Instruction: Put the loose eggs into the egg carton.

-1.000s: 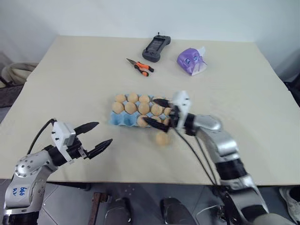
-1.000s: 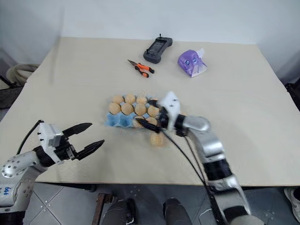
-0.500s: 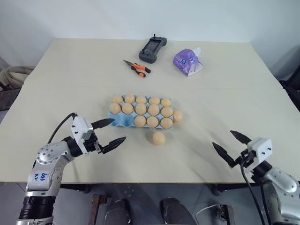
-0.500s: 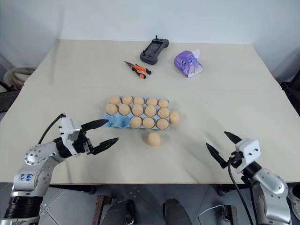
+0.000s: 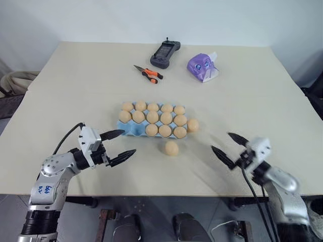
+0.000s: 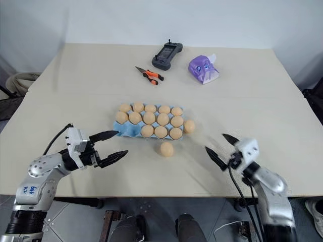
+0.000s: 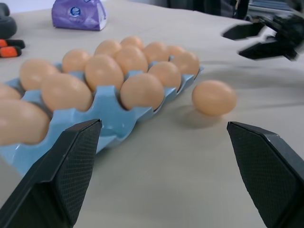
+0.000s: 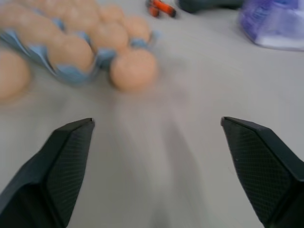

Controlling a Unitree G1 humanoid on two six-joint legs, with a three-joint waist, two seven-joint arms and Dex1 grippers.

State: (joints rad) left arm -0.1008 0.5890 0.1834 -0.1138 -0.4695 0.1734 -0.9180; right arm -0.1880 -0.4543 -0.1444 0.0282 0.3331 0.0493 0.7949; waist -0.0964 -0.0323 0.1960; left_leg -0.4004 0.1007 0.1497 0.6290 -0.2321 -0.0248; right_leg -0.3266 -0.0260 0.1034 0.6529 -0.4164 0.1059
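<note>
- My right gripper is off the egg carton now, swung out over bare table on my right, fingers spread wide and holding nothing.
- A second ago it hung right over the carton's near right corner.
- My left gripper has hardly shifted: jaws wide apart, empty, just short of the carton's near left corner.
- The carton sits mid-table, most cups filled, with blue cups bare at its near left end.
- One loose egg rests against the carton's right end.
- That end was covered by my arm a second ago.
- Another egg lies on the table just in front of the carton, same spot as before.
- Pliers, a handheld controller and a purple packet lie at the far side, unmoved.
</note>
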